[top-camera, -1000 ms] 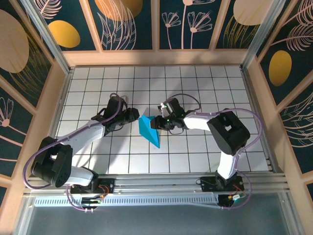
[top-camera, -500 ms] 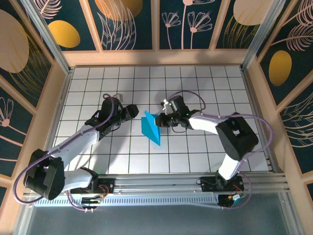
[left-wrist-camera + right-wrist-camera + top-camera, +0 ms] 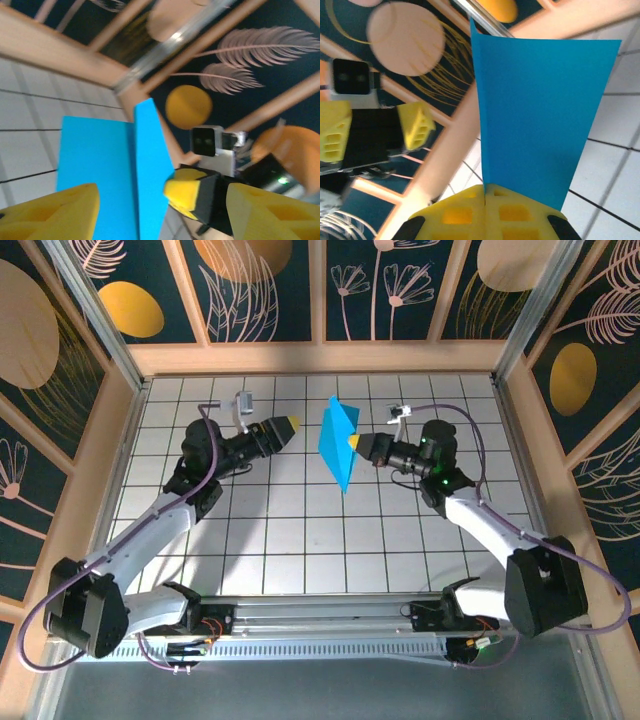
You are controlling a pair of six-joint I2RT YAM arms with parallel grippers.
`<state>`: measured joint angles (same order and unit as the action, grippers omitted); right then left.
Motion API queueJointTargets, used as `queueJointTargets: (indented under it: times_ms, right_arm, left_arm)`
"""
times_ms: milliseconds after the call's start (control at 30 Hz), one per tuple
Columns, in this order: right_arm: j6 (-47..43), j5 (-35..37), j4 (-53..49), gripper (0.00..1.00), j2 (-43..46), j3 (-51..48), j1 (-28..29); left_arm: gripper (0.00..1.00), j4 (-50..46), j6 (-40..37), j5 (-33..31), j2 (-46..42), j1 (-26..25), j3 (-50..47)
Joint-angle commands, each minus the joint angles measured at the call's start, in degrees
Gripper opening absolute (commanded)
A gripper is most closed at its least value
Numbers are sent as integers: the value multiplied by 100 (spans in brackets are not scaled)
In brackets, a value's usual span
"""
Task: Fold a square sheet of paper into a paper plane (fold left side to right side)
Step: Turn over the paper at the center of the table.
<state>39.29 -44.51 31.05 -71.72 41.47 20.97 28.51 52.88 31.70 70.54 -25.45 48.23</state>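
The cyan-blue sheet of paper (image 3: 338, 443), folded into a narrow pointed shape, hangs in the air above the tiled table. My right gripper (image 3: 353, 443) is shut on its right edge; in the right wrist view the yellow pads (image 3: 470, 212) pinch the paper (image 3: 540, 110) at the bottom. My left gripper (image 3: 291, 425) stands open a short way to the left of the paper, apart from it. In the left wrist view the paper (image 3: 107, 170) stands ahead between the spread fingers (image 3: 55, 212), with a crease down its middle and the right gripper's yellow pad at its edge.
White tiled table (image 3: 300, 540) with wooden rims and patterned walls on three sides. Both arms reach over the middle rear of the table. The left gripper (image 3: 375, 130) faces the right wrist camera across the paper.
The right gripper shut on the paper and lifted it up toward the back. The left gripper opened wider and rose toward the back beside the paper.
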Motion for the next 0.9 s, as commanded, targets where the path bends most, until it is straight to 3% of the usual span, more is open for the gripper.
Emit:
queueJointTargets:
  times_ms: [0,200,567,867]
  right_arm:
    - [711,-761,1091,0,117,-61,-32]
    - [1459,-1075,2060,0,21,-157,49]
    - [1700,-1218,2390,0,-401,79,344]
    - [1742,-1168,2415,0,-485,78,395]
  left_arm:
    - [64,1173,508,1053,362,6,313]
    - [56,1066,427,1381,807,-115,605]
    - [47,972,317,1510,1037,-284,605]
    - [21,501,-32,1146,929,-302,591]
